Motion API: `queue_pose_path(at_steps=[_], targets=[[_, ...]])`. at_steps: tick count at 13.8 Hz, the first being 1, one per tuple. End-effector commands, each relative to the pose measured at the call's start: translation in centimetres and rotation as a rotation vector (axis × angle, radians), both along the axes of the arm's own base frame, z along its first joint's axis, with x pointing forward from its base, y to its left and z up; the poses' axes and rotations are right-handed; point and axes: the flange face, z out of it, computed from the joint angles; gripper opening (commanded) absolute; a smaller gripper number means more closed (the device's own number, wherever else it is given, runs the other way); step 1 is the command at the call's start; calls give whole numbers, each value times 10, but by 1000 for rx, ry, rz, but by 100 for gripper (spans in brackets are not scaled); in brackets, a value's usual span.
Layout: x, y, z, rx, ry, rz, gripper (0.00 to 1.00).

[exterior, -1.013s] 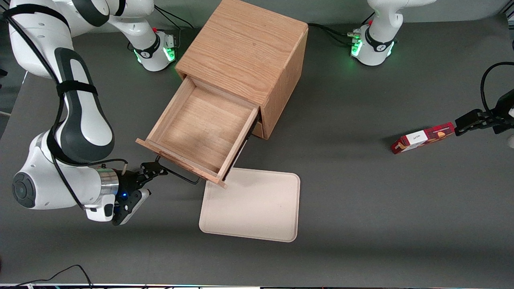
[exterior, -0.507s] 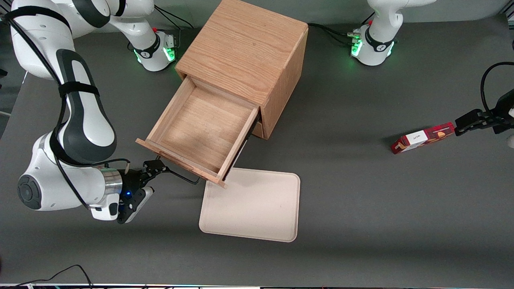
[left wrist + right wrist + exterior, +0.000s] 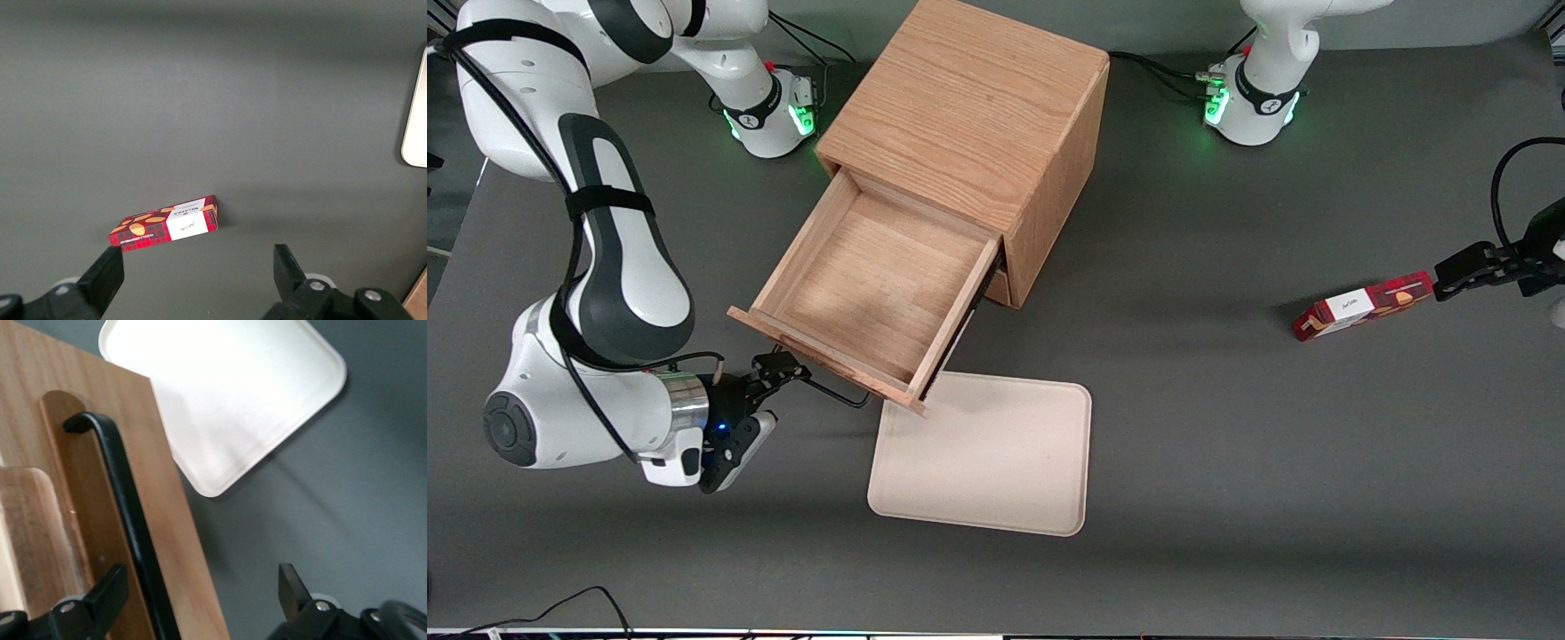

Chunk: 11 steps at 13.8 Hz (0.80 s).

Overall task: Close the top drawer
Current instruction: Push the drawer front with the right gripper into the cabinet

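The right arm's gripper (image 3: 783,366), fingers spread wide and holding nothing, sits at the top drawer's (image 3: 871,284) wire handle (image 3: 127,513), with the oak cabinet (image 3: 969,133) farther from the front camera.

Light oak top drawer (image 3: 871,284), black wire handle (image 3: 130,513) at black gripper (image 3: 783,366); cream tray (image 3: 983,453) near it; red tartan box (image 3: 1360,307) well apart.

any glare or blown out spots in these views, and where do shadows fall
Right wrist view: the cream rectangular tray is washed out to near white, while the black wire handle of the light oak top drawer stays crisp between the open gripper fingers. Front view: even light, soft shadow under the open drawer onto the grey table.
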Motion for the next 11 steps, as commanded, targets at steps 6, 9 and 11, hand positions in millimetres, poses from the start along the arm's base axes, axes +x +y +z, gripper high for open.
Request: queue_pose_path(at_steps=[6,9,11], targets=[[-25,20,-11,6,49,44,100],[-40,35,-9,0,38,43,100],[-47,47,-4,-3,47,36,100]])
